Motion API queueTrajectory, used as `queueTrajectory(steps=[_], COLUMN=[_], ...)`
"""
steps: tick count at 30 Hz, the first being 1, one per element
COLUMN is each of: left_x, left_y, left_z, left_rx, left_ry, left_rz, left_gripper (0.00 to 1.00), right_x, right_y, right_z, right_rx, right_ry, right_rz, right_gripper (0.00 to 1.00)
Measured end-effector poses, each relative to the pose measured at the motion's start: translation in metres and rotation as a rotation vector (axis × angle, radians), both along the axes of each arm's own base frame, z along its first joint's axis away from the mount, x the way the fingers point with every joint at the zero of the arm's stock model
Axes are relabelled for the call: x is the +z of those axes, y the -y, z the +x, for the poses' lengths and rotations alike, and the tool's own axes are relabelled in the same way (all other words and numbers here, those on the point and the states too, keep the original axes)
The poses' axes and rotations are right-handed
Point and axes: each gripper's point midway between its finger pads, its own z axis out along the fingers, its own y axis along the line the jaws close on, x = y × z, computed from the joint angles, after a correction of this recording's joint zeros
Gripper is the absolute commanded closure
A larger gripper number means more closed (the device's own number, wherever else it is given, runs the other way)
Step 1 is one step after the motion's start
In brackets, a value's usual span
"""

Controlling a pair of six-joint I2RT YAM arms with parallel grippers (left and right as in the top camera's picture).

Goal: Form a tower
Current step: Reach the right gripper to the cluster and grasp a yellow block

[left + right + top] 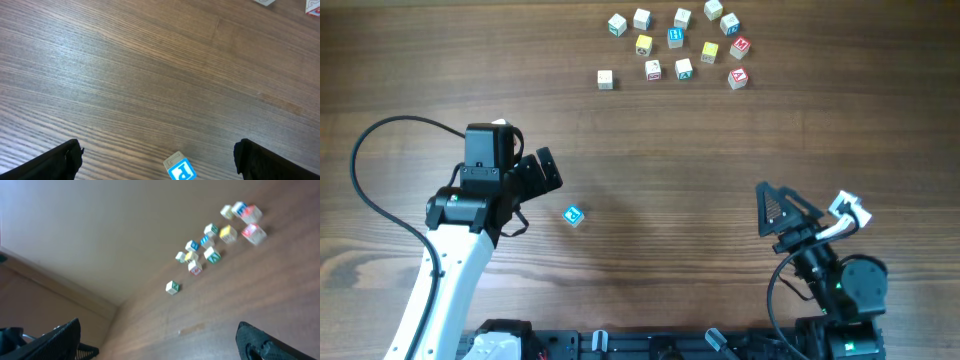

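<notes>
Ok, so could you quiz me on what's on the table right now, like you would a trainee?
1. True or false: the left gripper and the right gripper both have their jaws open.
2. The lone cube lies: A nearer the left gripper, B nearer the right gripper, C equally far from both.
3. What colour is the lone cube's lettered top face?

Key: 1 true; 2 A; 3 blue.
</notes>
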Motion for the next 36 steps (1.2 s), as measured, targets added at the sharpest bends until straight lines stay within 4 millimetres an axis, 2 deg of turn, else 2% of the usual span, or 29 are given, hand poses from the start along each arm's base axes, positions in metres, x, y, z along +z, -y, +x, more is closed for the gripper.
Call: queueTrajectory(steps=[2, 4, 6, 9, 11, 12, 15, 16, 18, 19, 21, 23, 24, 25, 29, 32, 33, 36], left_x=[0.0, -0.001, -0.001, 0.0, -0.001, -0.001, -0.002, -0.002, -0.002, -0.002, -0.002, -0.002, -0.002, -0.002, -0.002, -0.002, -0.002, -0.002], left_y=[0.0, 0.0, 0.0, 0.0, 0.0, 0.0, 0.0, 0.0, 0.0, 0.0, 0.0, 0.0, 0.0, 0.0, 0.0, 0.0, 0.0, 0.0], left_z=[0.0, 0.0, -0.001, 0.001, 0.0, 0.0, 0.0, 0.0, 0.001, 0.0, 0.0, 0.0, 0.0, 0.0, 0.0, 0.0, 0.0, 0.0], left_rx=[0.0, 0.0, 0.0, 0.0, -0.001, 0.0, -0.001, 0.0, 0.0, 0.0, 0.0, 0.0, 0.0, 0.0, 0.0, 0.0, 0.0, 0.0], left_ry=[0.0, -0.003, -0.006, 0.0, -0.005, -0.006, -0.007, -0.008, -0.004, -0.007, -0.006, -0.008, -0.007, -0.008, -0.008, -0.008, -0.008, -0.008], left_rz=[0.0, 0.0, 0.0, 0.0, 0.0, 0.0, 0.0, 0.0, 0.0, 0.0, 0.0, 0.001, 0.0, 0.0, 0.0, 0.0, 0.0, 0.0], left_gripper=[0.0, 0.0, 0.0, 0.0, 0.0, 0.0, 0.0, 0.0, 0.0, 0.0, 0.0, 0.0, 0.0, 0.0, 0.0, 0.0, 0.0, 0.0], right_x=[0.017, 0.024, 0.023, 0.036, 0.039, 0.043, 0.04, 0.021, 0.02, 0.006, -0.046, -0.11, -0.13, -0.138, -0.147, -0.166, -0.177, -0.178], right_y=[-0.001, -0.004, -0.006, -0.01, -0.012, -0.014, -0.019, -0.028, -0.04, -0.05, -0.071, -0.085, -0.085, -0.084, -0.073, -0.071, -0.069, -0.068], right_z=[0.01, 0.033, 0.049, 0.098, 0.122, 0.143, 0.195, 0.227, 0.28, 0.302, 0.331, 0.353, 0.355, 0.363, 0.381, 0.386, 0.386, 0.386], right_rx=[0.008, 0.022, 0.045, 0.091, 0.115, 0.133, 0.177, 0.197, 0.144, 0.126, 0.122, 0.077, 0.058, 0.017, -0.098, -0.13, -0.14, -0.157], right_ry=[-0.026, -0.113, -0.212, -0.352, -0.421, -0.464, -0.522, -0.565, -0.518, -0.512, -0.522, -0.541, -0.564, -0.55, -0.508, -0.515, -0.528, -0.54], right_rz=[-0.072, -0.145, -0.207, -0.315, -0.357, -0.389, -0.457, -0.483, -0.539, -0.57, -0.61, -0.636, -0.649, -0.653, -0.65, -0.633, -0.636, -0.612], right_gripper=[0.0, 0.0, 0.01, 0.01, 0.0, 0.01, 0.01, 0.0, 0.01, 0.0, 0.01, 0.01, 0.01, 0.02, 0.1, 0.2, 0.26, 0.52])
